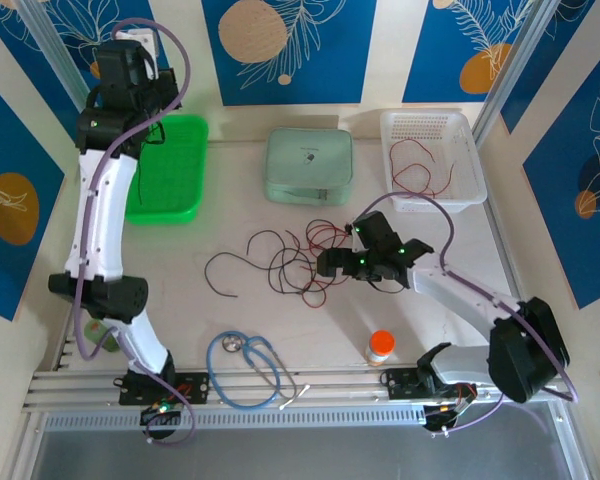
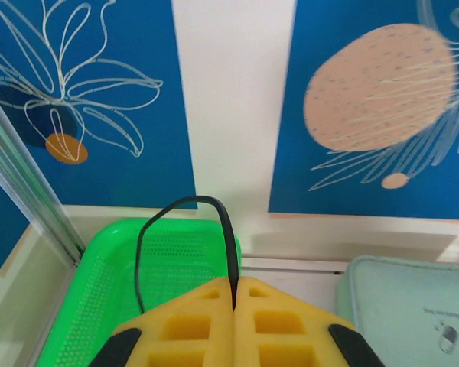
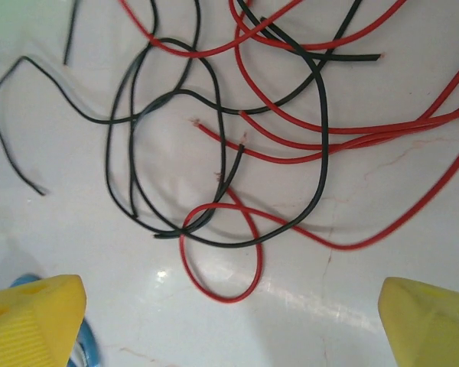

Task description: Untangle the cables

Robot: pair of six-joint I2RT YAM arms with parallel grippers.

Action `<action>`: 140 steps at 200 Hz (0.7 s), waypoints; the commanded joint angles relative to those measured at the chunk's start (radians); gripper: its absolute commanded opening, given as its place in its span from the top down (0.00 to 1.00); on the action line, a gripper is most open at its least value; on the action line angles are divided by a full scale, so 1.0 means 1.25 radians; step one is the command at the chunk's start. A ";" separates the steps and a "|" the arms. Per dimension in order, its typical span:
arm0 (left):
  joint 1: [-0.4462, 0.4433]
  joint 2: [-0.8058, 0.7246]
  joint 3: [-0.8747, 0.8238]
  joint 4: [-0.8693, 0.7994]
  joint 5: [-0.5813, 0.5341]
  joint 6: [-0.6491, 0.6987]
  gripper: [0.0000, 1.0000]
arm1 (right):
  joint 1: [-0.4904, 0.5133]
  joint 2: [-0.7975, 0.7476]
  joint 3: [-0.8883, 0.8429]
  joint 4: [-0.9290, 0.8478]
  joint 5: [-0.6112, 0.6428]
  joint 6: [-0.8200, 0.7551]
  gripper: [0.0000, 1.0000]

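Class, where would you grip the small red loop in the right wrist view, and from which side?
I'd grip the red loop at its bottom arc, coming straight down with the open right gripper: it lies flat on the table, and no black cable crosses it there.

In the top view we find bare table (image 1: 180,250) at centre left, open for a gripper to pass. The cables (image 1: 290,265) sprawl across the middle, with the right gripper (image 1: 328,264), fingers wide apart, at their right edge. Along the back, a green tray (image 1: 170,165), mint case (image 1: 308,165) and white basket (image 1: 430,160) block the way. At lower centre, a stethoscope (image 1: 245,365) and an orange-capped bottle (image 1: 380,347) flank a free strip.
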 commanded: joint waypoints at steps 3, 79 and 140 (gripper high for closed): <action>0.061 0.026 0.015 0.090 0.111 -0.030 1.00 | 0.004 -0.064 0.010 -0.069 0.003 0.001 0.01; 0.137 0.101 -0.222 0.281 0.092 -0.044 1.00 | 0.005 -0.145 -0.022 -0.086 -0.038 0.039 0.01; 0.144 0.204 -0.361 0.291 0.114 -0.117 1.00 | 0.005 -0.160 0.005 -0.148 -0.028 0.048 0.01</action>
